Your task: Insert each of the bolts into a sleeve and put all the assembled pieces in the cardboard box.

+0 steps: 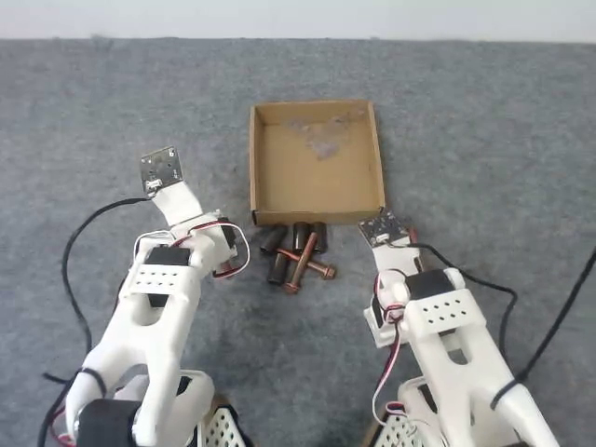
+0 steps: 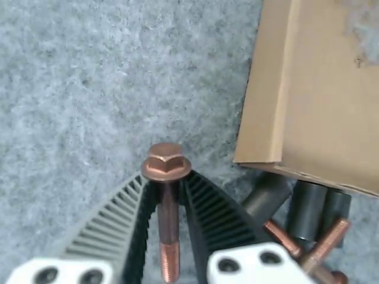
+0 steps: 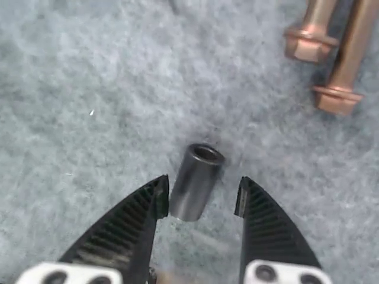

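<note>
**A:** What takes up most of the scene?

**B:** The grey carpet (image 1: pixel 93 140). After that comes the cardboard box (image 1: pixel 317 186), at upper centre of the high view. It sits open side up to take finished pieces, and I see none in it yet.

**A:** And the arms?

**B:** The left arm (image 1: pixel 158 298) comes up from the lower left and the right arm (image 1: pixel 438 317) from the lower right. Both point in towards the pile (image 1: pixel 298 251) of loose sleeves and bolts at centre frame, just below the box's near wall. That puts the parts within reach of either side.

**A:** What is the left gripper doing?

**B:** The left gripper (image 2: pixel 167 176) is clamped on a bolt (image 2: pixel 167 225). It grips the shank, with the hex head sticking out past the fingertips. I'd judge it is holding that bolt ready for a sleeve.

**A:** The right one?

**B:** The right gripper (image 3: pixel 202 184) has its jaws spread on either side of a dark sleeve (image 3: pixel 195 180) lying on the carpet. It has not closed on it, though one finger is just beside it. It looks lined up to pick up the bolt's partner. Two spare bolts (image 3: pixel 311 41) lie nearby.
</note>
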You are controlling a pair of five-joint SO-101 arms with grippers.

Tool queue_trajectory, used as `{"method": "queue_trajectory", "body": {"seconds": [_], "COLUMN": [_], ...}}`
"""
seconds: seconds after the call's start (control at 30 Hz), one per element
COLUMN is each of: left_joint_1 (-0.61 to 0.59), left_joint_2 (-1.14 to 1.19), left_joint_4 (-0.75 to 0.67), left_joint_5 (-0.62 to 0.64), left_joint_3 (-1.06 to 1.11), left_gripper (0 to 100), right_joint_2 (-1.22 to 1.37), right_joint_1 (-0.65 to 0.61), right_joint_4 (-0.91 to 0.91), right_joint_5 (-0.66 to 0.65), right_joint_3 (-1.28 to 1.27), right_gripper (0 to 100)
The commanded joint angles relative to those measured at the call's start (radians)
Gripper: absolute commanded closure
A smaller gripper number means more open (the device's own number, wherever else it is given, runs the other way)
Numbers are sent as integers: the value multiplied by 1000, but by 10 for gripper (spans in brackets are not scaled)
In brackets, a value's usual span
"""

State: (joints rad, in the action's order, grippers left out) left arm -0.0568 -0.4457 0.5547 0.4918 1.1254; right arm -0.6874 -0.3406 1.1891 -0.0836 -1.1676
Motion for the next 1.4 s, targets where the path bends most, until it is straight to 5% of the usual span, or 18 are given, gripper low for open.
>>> {"method": "queue_trajectory", "body": {"seconds": [0.0, 0.73, 0.97, 1.37], "left_joint_1": [0, 2, 2, 3], "left_joint_2": [-29, -29, -29, -29], "left_joint_4": [-25, -25, -26, -29], "left_joint_5": [-11, -11, -11, -11], "left_joint_3": [-15, -10, -10, -8], "left_gripper": [990, 990, 990, 990], "right_joint_2": [5, 7, -2, -4], "right_joint_1": [-7, -1, -1, 1], "right_joint_4": [-56, -275, -271, -85], "right_joint_5": [5, -68, -66, -60], "right_joint_3": [-20, -160, -155, 64], "right_gripper": [836, 837, 998, 993]}}
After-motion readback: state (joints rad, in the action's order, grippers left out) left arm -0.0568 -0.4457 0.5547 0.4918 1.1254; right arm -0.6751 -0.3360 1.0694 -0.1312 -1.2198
